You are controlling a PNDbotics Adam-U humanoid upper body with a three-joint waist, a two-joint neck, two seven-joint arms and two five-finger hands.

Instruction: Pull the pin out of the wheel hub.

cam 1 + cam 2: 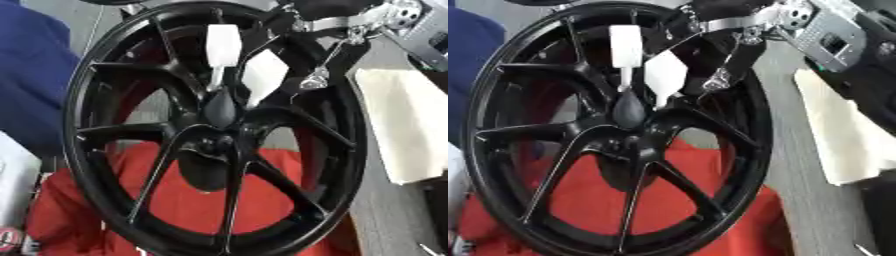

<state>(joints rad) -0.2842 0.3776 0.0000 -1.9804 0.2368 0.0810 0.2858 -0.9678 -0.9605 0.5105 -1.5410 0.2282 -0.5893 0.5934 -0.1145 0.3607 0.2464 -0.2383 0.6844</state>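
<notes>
A grey bench (398, 210) runs down the right side of the frame. A red cloth (188, 200) covers its lower left and centre. A white sheet (402, 125) lies at the right edge, well apart from the cloth.

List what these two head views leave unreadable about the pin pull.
- Right hand: pale fingers reach the hub; both views blur whether they pinch.
- Pin: a dark blob by the fingertips may be it; too blurred to tell.
- Wheel: bottom rim cut off by the lower edge.
- Left hand: in neither view.
</notes>
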